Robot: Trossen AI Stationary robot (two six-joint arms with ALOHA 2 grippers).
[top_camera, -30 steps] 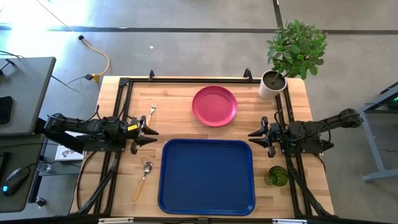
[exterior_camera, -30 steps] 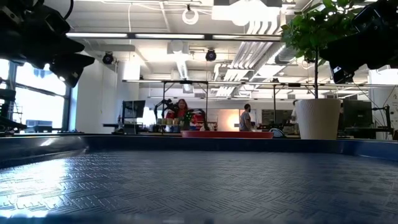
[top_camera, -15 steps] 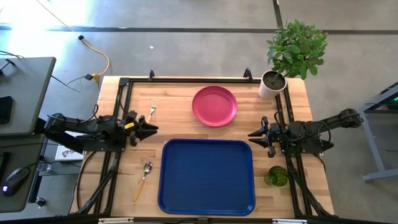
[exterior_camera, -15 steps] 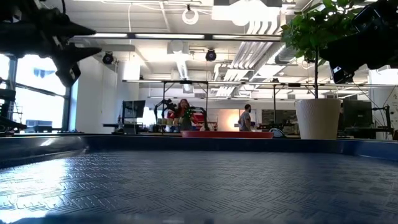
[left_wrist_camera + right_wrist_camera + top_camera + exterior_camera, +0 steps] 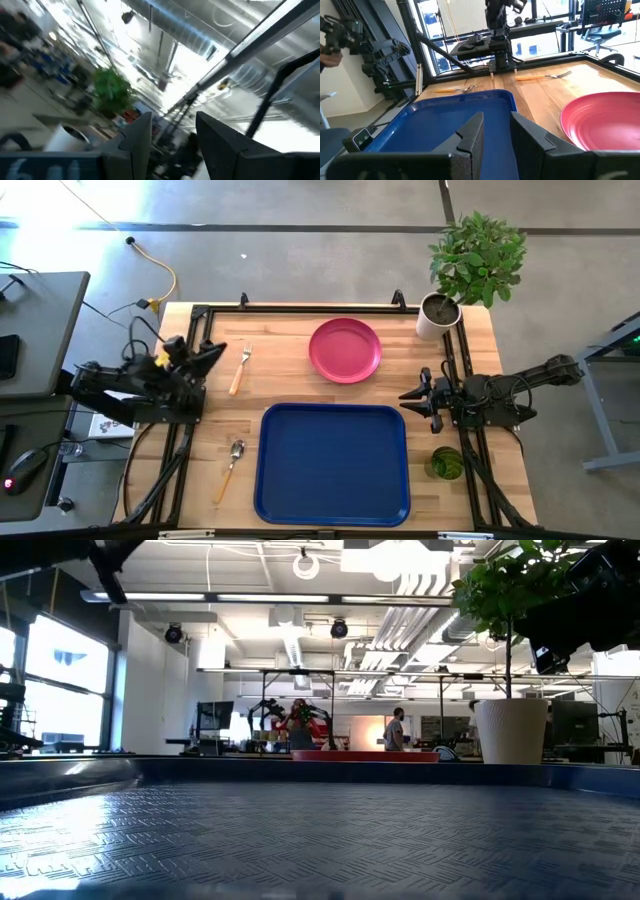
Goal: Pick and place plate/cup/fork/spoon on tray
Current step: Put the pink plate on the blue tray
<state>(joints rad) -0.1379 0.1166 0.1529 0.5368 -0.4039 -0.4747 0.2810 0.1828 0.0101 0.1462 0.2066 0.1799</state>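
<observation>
Tableware is lying spread around an unloaded tray, with both grippers holding nothing.

The fork (image 5: 240, 366) is lying left of the pink-magenta plate (image 5: 345, 349), its long axis running roughly front to back, silver tines pointing to the far edge, orange-tan handle nearer. The spoon (image 5: 230, 469) is lying left of the dark-blue tray (image 5: 333, 464), bowl farther, handle nearer. The green cup (image 5: 447, 463) is standing right of the tray. The left gripper (image 5: 205, 356), fingers parted, is raised beside the fork; the right gripper (image 5: 413, 398), fingers parted, is waiting right of the tray.
</observation>
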